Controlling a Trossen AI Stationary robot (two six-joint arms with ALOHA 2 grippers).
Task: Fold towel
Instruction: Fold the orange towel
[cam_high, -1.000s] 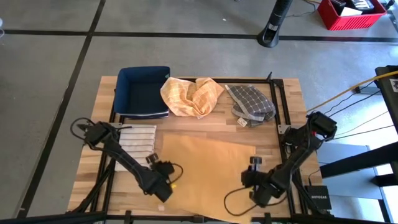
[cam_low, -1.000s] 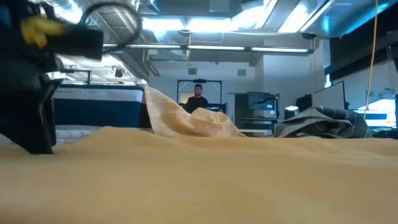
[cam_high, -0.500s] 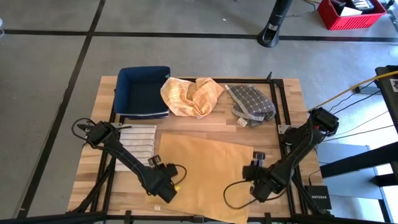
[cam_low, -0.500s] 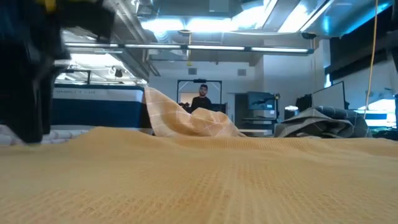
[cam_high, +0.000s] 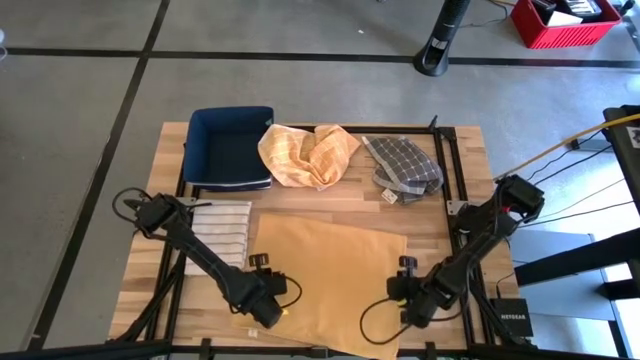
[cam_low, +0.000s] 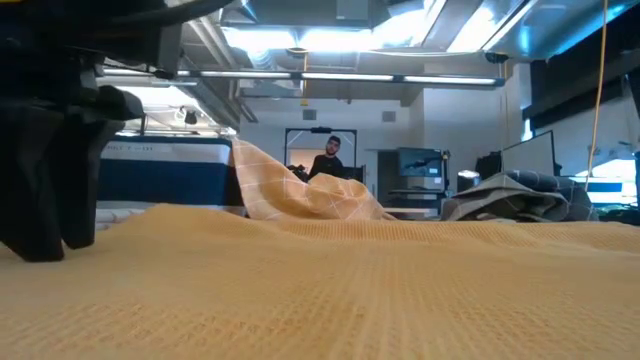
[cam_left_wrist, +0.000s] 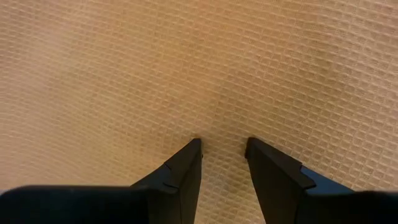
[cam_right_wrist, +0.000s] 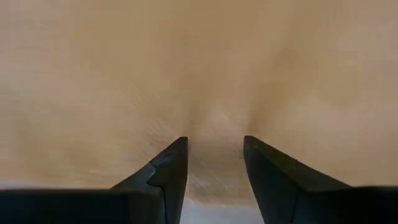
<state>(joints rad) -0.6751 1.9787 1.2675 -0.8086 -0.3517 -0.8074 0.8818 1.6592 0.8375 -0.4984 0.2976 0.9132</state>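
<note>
A tan waffle-weave towel (cam_high: 325, 270) lies spread over the table's near middle and fills the foreground of the low view (cam_low: 350, 280). My left gripper (cam_high: 262, 308) stands by its near left corner, pointing steeply down, part open just above the cloth (cam_left_wrist: 222, 149). In the low view it is the dark shape at the left (cam_low: 45, 200). My right gripper (cam_high: 405, 300) stands at the towel's near right edge, also pointing steeply down and part open above the cloth (cam_right_wrist: 214, 146). My left gripper holds nothing, its two fingers apart over the towel, near the near left corner. A crease runs away from the fingertips. The cloth lies on the table. My right gripper holds nothing, its two fingers apart over the towel, at the near right edge. The cloth below it lies on the table.
Along the far edge stand a dark blue bin (cam_high: 230, 145), a crumpled orange checked cloth (cam_high: 308, 152) and a crumpled grey checked cloth (cam_high: 403, 165). A folded striped towel (cam_high: 220, 230) lies at the left. A person (cam_low: 328, 160) stands in the room beyond the table.
Both grippers have stayed part open, holding nothing. The left one has rolled about its own axis. The right one went a little toward the near edge and down. The towel's far right part has spread out toward the far right, so its far edge now runs straighter.
</note>
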